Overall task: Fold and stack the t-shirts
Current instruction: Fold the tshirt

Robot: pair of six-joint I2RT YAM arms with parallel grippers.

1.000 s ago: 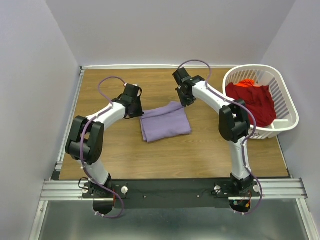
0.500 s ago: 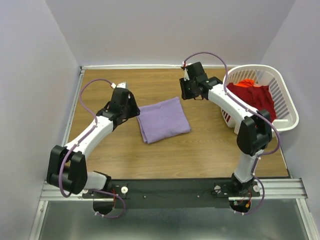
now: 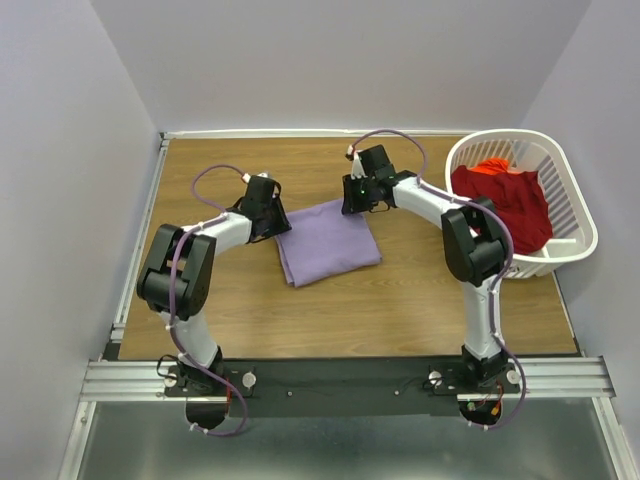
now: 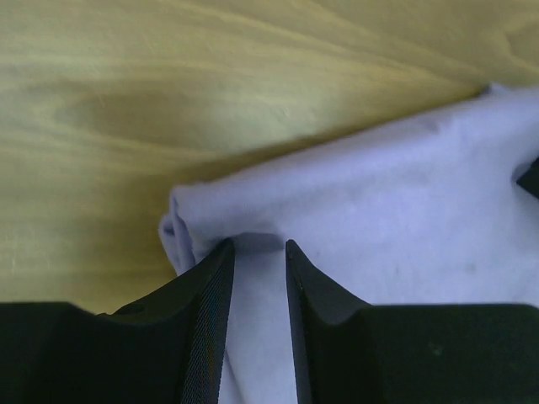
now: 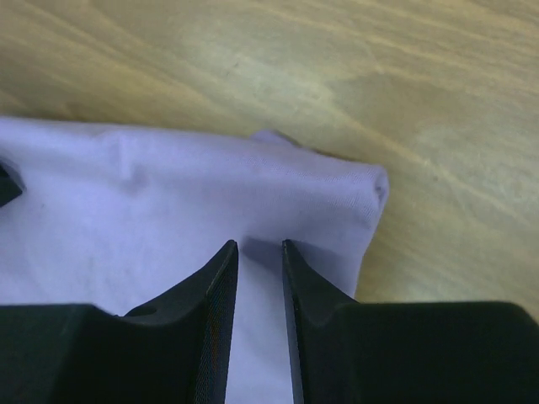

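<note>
A lavender t-shirt (image 3: 328, 242) lies folded into a rough rectangle in the middle of the wooden table. My left gripper (image 3: 272, 222) is down at its far left corner, and my right gripper (image 3: 352, 200) at its far right corner. In the left wrist view the left gripper (image 4: 257, 246) stands open by a narrow gap, tips pressed onto the lavender t-shirt (image 4: 379, 210) just inside its folded edge. The right gripper (image 5: 259, 246) stands the same way on the lavender t-shirt (image 5: 168, 194). Flat cloth shows between both pairs of jaws. A deep red t-shirt (image 3: 510, 200) lies bunched in the basket.
The white slatted laundry basket (image 3: 575, 215) stands at the table's far right, with a bit of orange cloth (image 3: 490, 165) behind the red shirt. Bare wood (image 3: 330, 310) runs from the shirt to the near edge. Walls close in the back and sides.
Both arms swung out and up half a second ago, then came back down onto the lavender shirt's far corners. Both jaws went from nearly shut to a narrow gap.
</note>
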